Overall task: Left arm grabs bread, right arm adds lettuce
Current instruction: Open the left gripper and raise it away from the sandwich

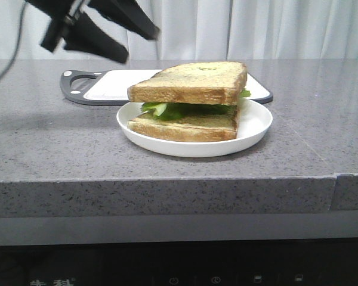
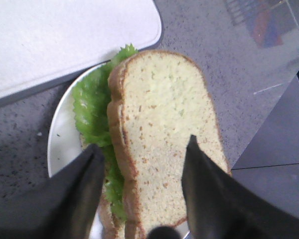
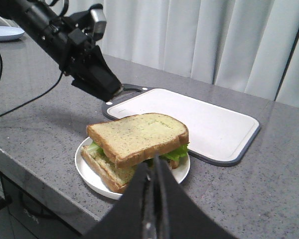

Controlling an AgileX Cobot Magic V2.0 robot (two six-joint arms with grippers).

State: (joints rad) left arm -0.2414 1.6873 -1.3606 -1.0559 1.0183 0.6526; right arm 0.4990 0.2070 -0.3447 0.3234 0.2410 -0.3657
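Observation:
The bread (image 1: pixel 194 83) (image 2: pixel 164 124) (image 3: pixel 137 134) lies as the top slice of a stack on a white plate (image 1: pixel 256 122) (image 2: pixel 60 139) (image 3: pixel 89 174). Bright green lettuce (image 1: pixel 173 110) (image 2: pixel 92 107) (image 3: pixel 174 152) sits under it, on a second slice (image 1: pixel 185 128). My left gripper (image 1: pixel 142 46) (image 2: pixel 144 144) (image 3: pixel 109 92) hovers open above and to the left of the stack, touching nothing. My right gripper (image 3: pixel 152 162) is shut and empty, raised well to the right of the plate. The front view does not show it.
A white cutting board with a dark rim (image 1: pixel 113 83) (image 2: pixel 65 40) (image 3: pixel 204 119) lies right behind the plate. The counter's front edge (image 1: pixel 167 179) runs close to the plate. A pale dish (image 3: pixel 2 32) stands far off along the counter. White curtains hang behind.

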